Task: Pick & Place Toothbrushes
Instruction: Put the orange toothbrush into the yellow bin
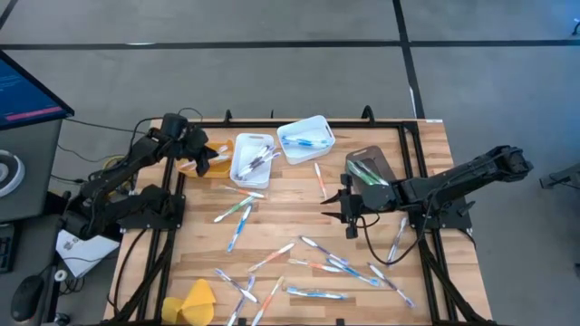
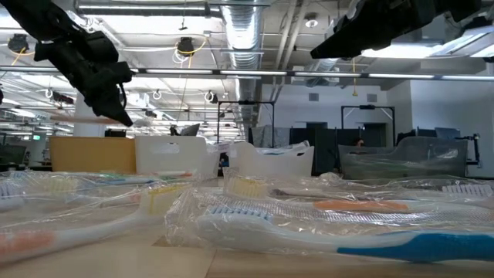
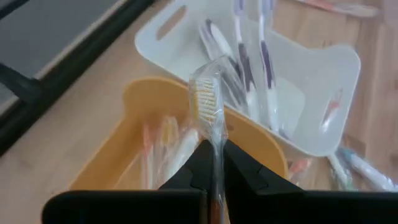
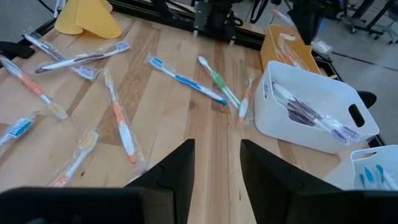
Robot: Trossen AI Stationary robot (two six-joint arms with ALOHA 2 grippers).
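Holding: left pincer point(image 3: 214, 163) clenched on one wrapped toothbrush point(image 3: 208, 106) w/ orange-yellow bristles, poised over the orange bin point(image 3: 140, 102) at the worktop's far-left corner.
Right pincer point(image 4: 214, 162): jaws partly closed, nothing between them; hangs over mid-worktop, just beside the brown bin point(image 1: 370, 167).
Step in hand: judging by pose, dropping the brush into the orange bin.
Doing it well: keep brush centred over bin opening, not the rim; lower a bit before letting go so wrapper doesn't catch on the wall; open fully, lift straight up. Risk: crinkly wrap may cling to a finger & drag the brush back out.
Bins: 4 — orange, 2 white point(image 1: 251, 159) point(image 1: 305, 138), 1 brown.
In bins: orange already holds a few; near white one has several purple-ish brushes; other white has blue ones; brown shows green. Exact nos. can't tell.
Loose toothbrushes point(image 1: 317, 266): roughly 14 scattered on the worktop point(image 1: 290, 226), mostly near-side & centre; overlapping, so approx only.
Other: 1 yellow lump point(image 1: 192, 301) at near-left corner.
Progress: early-to-mid, most still loose.
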